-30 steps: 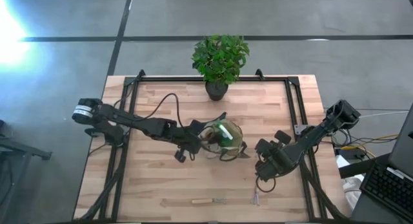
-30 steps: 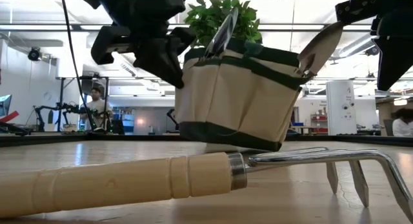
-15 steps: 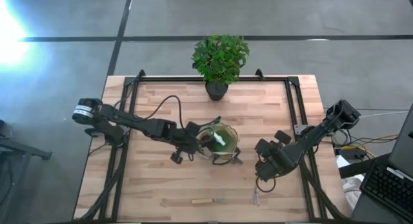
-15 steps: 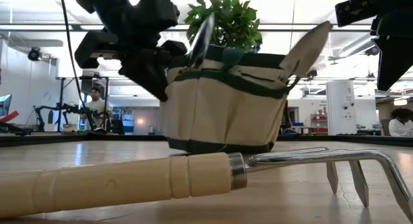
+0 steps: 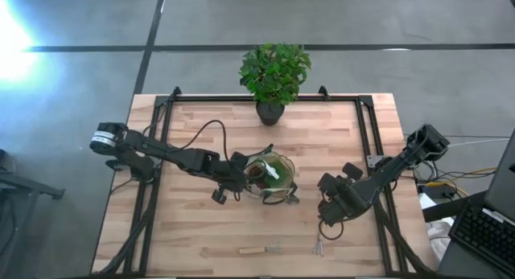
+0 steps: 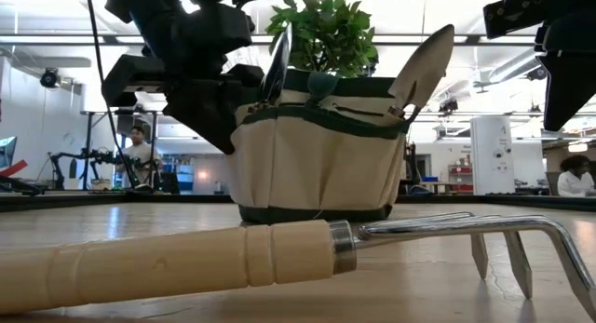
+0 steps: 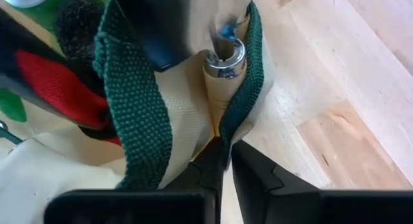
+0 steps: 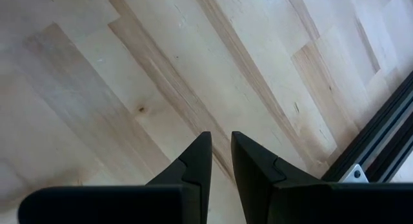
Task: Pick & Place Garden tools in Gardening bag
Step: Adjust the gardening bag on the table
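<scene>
Your wooden table (image 5: 201, 126) carries one bag (image 5: 269, 181) at its centre, upright, one potted plant (image 5: 273, 74) at the far edge, and two loose tools near the front edge: a rake (image 5: 259, 250) and a smaller tool (image 5: 319, 247). Your left pincer (image 7: 224, 161) pinches the bag's green trim. The right pincer (image 8: 219, 161), nearly closed and empty, hangs beside the bag toward the right edge. No readable writing.
</scene>
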You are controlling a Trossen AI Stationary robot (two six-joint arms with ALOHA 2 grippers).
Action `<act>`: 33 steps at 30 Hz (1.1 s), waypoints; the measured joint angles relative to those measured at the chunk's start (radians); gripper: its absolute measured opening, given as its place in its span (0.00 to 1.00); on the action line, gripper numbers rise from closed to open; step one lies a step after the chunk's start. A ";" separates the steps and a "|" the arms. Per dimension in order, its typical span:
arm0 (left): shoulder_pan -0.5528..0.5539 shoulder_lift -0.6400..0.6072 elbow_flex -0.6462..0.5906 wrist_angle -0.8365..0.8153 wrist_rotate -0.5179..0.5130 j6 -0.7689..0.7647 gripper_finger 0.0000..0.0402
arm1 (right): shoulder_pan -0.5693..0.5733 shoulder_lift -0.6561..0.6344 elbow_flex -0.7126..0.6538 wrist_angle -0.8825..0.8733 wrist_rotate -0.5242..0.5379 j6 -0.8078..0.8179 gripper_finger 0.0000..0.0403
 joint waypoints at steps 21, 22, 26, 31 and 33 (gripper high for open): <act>0.000 0.000 0.034 -0.057 -0.052 -0.074 0.54 | 0.000 0.000 0.000 0.007 -0.001 0.000 0.13; 0.000 -0.001 0.041 -0.069 -0.052 -0.078 0.55 | 0.000 0.000 0.000 0.007 -0.001 0.000 0.13; 0.000 -0.006 0.069 -0.111 -0.052 -0.093 0.56 | 0.000 0.000 0.000 0.007 -0.001 0.000 0.13; 0.000 -0.010 0.106 -0.164 -0.053 -0.102 0.55 | 0.000 0.000 0.000 0.007 -0.001 0.000 0.13; 0.000 -0.010 0.124 -0.200 -0.053 -0.116 0.55 | 0.000 0.000 0.000 0.007 -0.001 0.000 0.13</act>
